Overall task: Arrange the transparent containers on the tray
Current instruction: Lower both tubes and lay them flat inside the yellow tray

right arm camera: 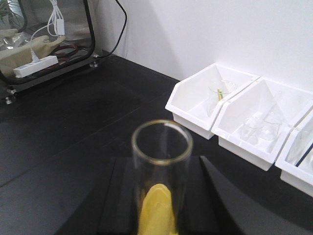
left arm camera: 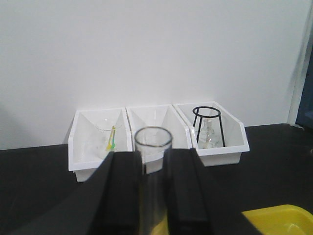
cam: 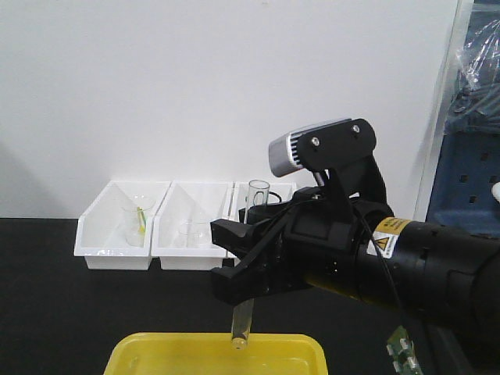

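In the front view my right gripper (cam: 246, 269) reaches in from the right, shut on a clear test tube (cam: 241, 324). The tube's round bottom hangs just above the far rim of the yellow tray (cam: 156, 348). In the right wrist view the same tube (right arm camera: 161, 147) stands upright between the black fingers (right arm camera: 122, 196), with yellow showing through the glass. In the left wrist view my left gripper (left arm camera: 154, 196) is shut on another test tube (left arm camera: 153, 142), open rim up. A corner of the tray (left arm camera: 281, 220) lies to its lower right. The left arm is outside the front view.
Three white bins (cam: 121, 234) line the back wall. The left one holds a beaker with a yellow-green item, the middle one beakers, the right one a black wire stand (left arm camera: 208, 127) over a flask. A shelf with a power strip (right arm camera: 34, 63) stands far left.
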### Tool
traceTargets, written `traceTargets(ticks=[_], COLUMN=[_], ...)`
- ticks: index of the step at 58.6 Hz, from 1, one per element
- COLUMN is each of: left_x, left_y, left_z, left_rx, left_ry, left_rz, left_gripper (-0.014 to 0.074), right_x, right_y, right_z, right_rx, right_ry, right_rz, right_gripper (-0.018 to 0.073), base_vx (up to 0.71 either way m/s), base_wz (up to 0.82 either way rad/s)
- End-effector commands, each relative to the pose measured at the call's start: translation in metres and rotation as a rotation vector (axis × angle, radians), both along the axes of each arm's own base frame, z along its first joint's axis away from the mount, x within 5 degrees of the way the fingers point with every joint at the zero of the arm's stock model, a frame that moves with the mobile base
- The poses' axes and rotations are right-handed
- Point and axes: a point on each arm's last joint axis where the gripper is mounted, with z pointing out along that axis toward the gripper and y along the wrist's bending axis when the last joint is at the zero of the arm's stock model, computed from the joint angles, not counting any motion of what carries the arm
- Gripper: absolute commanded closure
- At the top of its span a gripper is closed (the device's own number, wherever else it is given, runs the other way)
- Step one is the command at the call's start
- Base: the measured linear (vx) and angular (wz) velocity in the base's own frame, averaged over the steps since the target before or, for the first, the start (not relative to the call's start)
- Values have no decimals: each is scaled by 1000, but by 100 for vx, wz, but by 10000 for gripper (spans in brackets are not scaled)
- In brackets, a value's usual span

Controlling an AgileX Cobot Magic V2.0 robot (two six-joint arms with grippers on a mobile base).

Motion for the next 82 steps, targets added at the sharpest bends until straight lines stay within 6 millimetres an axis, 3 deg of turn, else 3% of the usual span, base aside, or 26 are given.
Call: traceTargets(ticks=[1,69,82], left_x=[-2,-2,22], left_y=[-2,-2,-8], left_z=[17,19,4], left_rx=[-36,-39,-21], left_ry=[-104,-117,-21], left_rz=[-21,-25,-28], left_gripper=[462,462,458], right_x=[-3,-3,-3], right_y=[-7,-7,-7], right_z=[28,28,28], right_rx=[87,88,90], right_ry=[-109,-111,-113], right_rz=[-28,-29,-31], right_gripper=[352,352,352], base_vx=[10,2,0], base_wz=[-5,-1,0])
